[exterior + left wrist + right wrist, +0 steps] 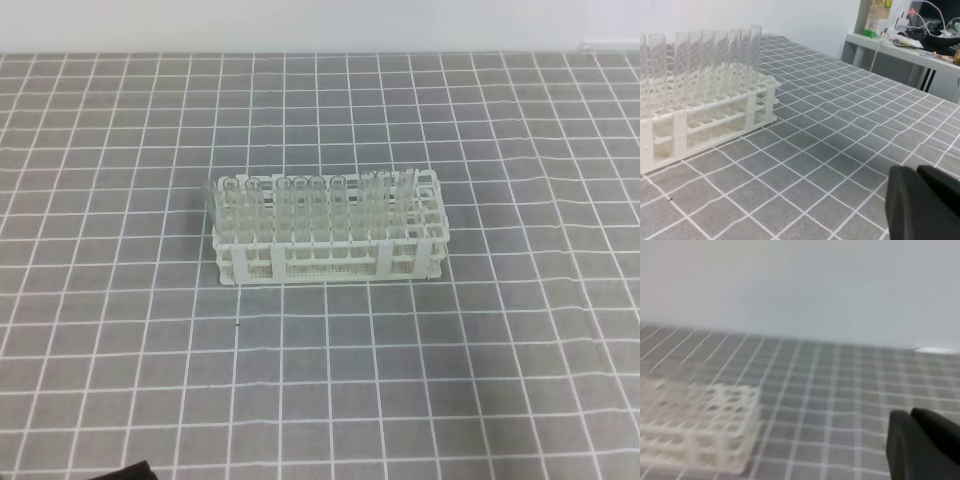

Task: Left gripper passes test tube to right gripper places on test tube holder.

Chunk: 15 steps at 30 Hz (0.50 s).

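The test tube holder (330, 232) stands near the middle of the gridded worktop (480, 360), its long axis running left to right in the high view; a row of clear tubes (300, 205) stands upright in its front holes, so the test tube of the task appears already racked among them, though which one it is I cannot tell. Both arms sit well back from the rack; the left gripper (925, 205) shows only as a dark block at the lower right of its own view, with the rack off to its front left; its jaws are clenched on nothing. The right gripper (922, 447) likewise fills its view's lower right corner, jaws closed and empty, the rack blurred to its front left. Neither arm looks clearly nearer; nothing stands between jaws and rack; a cluttered side bench (910, 47) lies beyond the worktop.
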Tool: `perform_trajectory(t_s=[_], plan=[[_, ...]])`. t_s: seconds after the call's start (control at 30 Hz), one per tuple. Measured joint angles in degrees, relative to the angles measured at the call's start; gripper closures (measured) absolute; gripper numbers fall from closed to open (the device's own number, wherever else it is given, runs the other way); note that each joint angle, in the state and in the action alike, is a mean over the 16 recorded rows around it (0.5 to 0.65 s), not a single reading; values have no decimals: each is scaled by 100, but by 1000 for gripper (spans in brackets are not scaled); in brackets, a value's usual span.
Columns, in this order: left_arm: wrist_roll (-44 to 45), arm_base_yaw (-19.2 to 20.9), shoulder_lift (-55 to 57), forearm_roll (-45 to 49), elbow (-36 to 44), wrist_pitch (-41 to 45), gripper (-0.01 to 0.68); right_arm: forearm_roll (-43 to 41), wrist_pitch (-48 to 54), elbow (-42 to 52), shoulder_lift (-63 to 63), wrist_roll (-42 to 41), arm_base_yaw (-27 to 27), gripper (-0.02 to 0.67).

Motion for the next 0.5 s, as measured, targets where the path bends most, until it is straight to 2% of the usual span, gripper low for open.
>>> perform_trajectory(t_s=[0.23,0.5], plan=[[-4,-2,-4,3,-13,50,674,129,50,1080,-1582,14,-962,662],[-6,-2,-4,3,-18,74,675,374,139,1859,-2536,22,-1302,662]])
